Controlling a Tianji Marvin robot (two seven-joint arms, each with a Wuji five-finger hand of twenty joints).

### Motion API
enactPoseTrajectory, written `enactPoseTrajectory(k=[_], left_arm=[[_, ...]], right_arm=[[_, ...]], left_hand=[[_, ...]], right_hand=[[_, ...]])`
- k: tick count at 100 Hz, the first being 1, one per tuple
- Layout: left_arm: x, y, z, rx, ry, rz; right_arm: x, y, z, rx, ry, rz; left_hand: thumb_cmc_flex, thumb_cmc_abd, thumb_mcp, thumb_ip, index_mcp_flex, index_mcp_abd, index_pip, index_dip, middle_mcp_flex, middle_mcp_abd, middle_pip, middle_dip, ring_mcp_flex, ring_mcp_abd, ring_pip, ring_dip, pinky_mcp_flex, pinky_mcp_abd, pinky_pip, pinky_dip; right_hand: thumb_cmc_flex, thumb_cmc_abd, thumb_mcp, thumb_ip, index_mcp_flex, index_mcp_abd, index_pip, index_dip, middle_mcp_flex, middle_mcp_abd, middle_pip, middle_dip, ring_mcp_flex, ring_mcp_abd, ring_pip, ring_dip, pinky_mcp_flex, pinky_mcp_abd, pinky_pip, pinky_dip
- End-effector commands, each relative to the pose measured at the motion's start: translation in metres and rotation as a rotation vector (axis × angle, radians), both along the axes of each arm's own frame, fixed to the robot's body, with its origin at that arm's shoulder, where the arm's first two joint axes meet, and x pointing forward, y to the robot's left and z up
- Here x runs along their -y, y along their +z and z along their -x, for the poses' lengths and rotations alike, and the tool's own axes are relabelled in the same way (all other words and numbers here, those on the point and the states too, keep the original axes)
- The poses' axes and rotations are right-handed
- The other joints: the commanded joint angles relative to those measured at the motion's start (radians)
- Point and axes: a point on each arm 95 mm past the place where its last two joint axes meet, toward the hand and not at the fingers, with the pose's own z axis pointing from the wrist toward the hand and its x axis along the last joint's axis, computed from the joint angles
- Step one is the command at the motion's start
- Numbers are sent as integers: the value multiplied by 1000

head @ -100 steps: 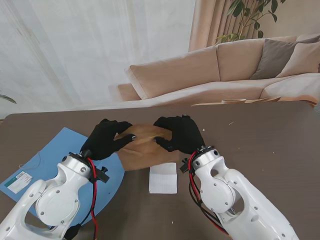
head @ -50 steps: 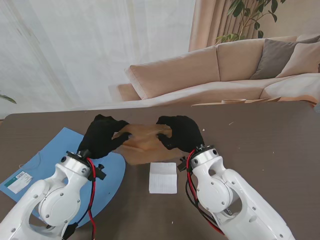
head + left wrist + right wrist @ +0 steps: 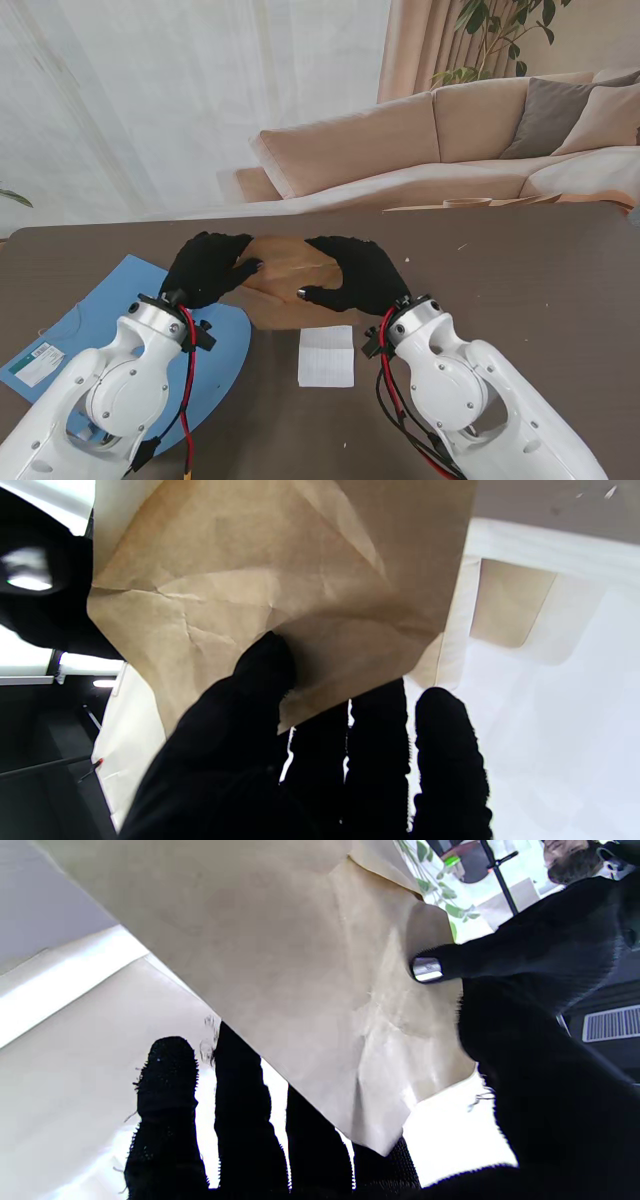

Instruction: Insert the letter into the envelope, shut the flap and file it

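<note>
A brown paper envelope [image 3: 285, 285] is held up off the dark table between both black-gloved hands. My left hand [image 3: 205, 268] pinches its left end, thumb [image 3: 260, 670] on the creased near face [image 3: 240, 575] and the other fingers behind it. My right hand [image 3: 355, 272] grips the right end, its thumb [image 3: 450, 965] pressed on the paper [image 3: 300, 965] with several fingers behind. The folded white letter [image 3: 327, 355] lies flat on the table nearer to me, just left of the right wrist, untouched.
A blue folder [image 3: 110, 330] with a small white label [image 3: 38, 363] lies on the table [image 3: 520, 270] at the left, partly under my left arm. A beige sofa [image 3: 450, 130] stands beyond the far edge.
Both hands have kept the envelope at about the same height. The right thumb has slid toward the envelope's middle. The letter has stayed put.
</note>
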Motion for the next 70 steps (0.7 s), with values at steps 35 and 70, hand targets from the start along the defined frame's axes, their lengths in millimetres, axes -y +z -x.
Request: enactPoseTrajectory(k=[35, 70], left_arm=[[-1, 0, -12, -53, 52, -10], [-5, 8, -12, -77, 62, -9]], right_arm=[[52, -12, 28, -90, -165, 21], [62, -81, 4, -215, -127, 270]], left_hand=[[128, -3, 140, 17, 101, -62, 182, 98, -62, 52, 51, 11, 116, -80, 77, -62, 110, 17, 92, -23], [128, 0, 144, 16, 91, -56, 185, 103, -73, 56, 68, 5, 110, -83, 85, -70, 104, 16, 100, -38]], right_hand=[[-33, 55, -98, -2, -95, 52, -91, -72, -204, 20, -24, -81, -188, -9, -87, -49, -113, -52, -111, 7], [72, 85, -30, 29, -82, 21, -32, -46, -196, -1, 14, -64, -182, -19, -60, -40, -105, -64, -110, 26]])
